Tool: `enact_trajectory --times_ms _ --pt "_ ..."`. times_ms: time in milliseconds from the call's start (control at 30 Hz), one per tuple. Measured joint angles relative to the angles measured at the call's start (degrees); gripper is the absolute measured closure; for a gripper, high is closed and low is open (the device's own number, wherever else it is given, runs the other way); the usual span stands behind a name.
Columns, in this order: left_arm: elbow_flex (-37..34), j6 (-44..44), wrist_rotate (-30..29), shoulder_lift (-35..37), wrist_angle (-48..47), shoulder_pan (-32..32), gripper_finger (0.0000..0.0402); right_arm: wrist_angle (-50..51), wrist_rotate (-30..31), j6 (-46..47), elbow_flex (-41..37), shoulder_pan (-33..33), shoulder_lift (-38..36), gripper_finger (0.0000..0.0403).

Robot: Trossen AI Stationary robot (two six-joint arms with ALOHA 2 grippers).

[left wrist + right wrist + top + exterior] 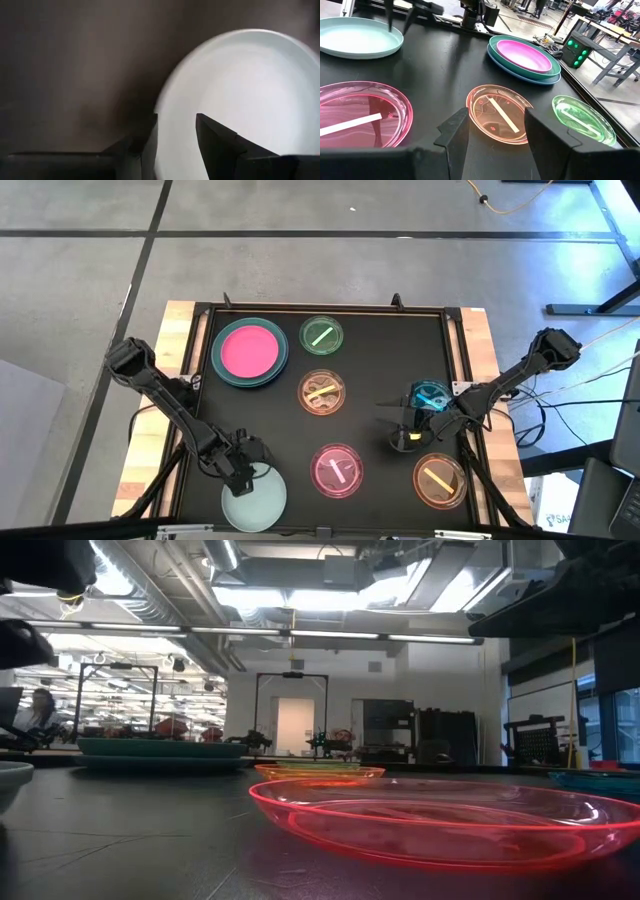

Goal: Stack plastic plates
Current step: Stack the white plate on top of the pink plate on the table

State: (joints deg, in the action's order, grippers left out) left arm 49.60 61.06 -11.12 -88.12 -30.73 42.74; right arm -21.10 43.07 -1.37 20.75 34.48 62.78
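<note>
The pale mint plate [253,498] lies at the near left edge of the black surface [385,375], its rim under the left tool [175,142], whose fingers stand apart over that rim without closing on it. The right tool [495,135] hovers open above the surface, just beside a blue translucent plate [431,396]. Ahead of it lie an orange plate [500,113], a pink plate [362,114] and a green plate [582,119]. A pink plate sits atop the teal and blue stack [249,352] at the far left.

Opaque pink plate [248,349] on teal plate [222,363]; pale mint plate [256,500]; translucent green plate [322,335].
</note>
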Motion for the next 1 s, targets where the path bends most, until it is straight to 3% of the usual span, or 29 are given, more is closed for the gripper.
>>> enact_trajectory --times_ms 133,633,733,1000 --pt "-0.54 -0.09 -0.83 0.02 -2.06 0.04 0.0274 0.02 0.00 0.00 0.00 0.00 0.00 0.0219" --pt "-9.44 0.39 2.56 0.15 9.93 0.00 0.0277 0.20 0.00 0.00 -0.01 0.00 -0.02 0.0219" --pt "-10.61 0.39 3.19 0.33 11.74 -0.65 0.0297 0.20 0.00 -0.02 -0.01 0.00 -0.02 0.0219" --pt "-10.58 -3.13 3.66 0.00 13.23 -2.87 0.0393 0.17 0.00 -0.02 -0.02 0.00 -0.02 0.0219"
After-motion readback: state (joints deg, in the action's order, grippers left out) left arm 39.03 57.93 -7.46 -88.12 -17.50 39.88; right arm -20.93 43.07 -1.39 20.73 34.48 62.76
